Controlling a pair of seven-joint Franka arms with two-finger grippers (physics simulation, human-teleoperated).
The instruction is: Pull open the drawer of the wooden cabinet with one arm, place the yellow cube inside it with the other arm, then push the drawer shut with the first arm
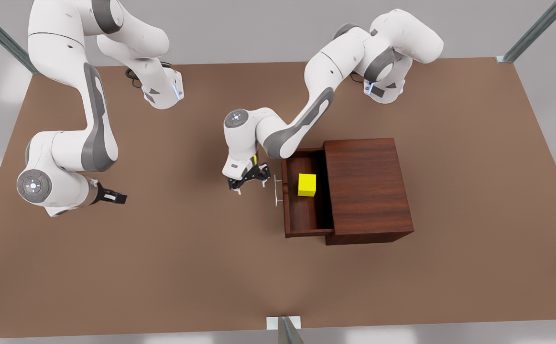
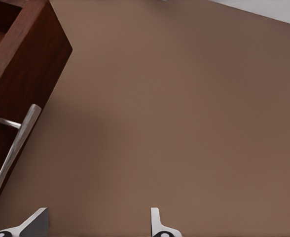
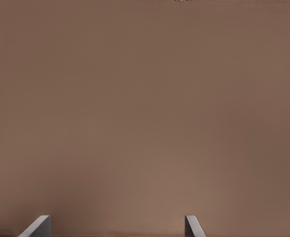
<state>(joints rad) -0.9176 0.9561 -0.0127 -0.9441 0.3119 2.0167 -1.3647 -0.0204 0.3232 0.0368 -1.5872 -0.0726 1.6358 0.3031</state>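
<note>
my left gripper (image 1: 248, 184) hangs open and empty beside the handle (image 1: 276, 190) of the open drawer (image 1: 301, 220), where the yellow cube (image 1: 307, 185) sits; the stiff wood should slide if i push its flat front, while my right gripper (image 1: 115, 196) waits open and empty well away.

Left gripper (image 1: 248, 184): hanging low at mid-scene off a bent arm reaching in from the far right base, fingers (image 2: 157, 223) spread apart, nothing between them. Right gripper (image 1: 115, 197): parked at the front view's left, wrist folded low, pointing sideways toward the middle, fingers (image 3: 193, 227) wide apart, holding nothing, arm waiting.
</note>
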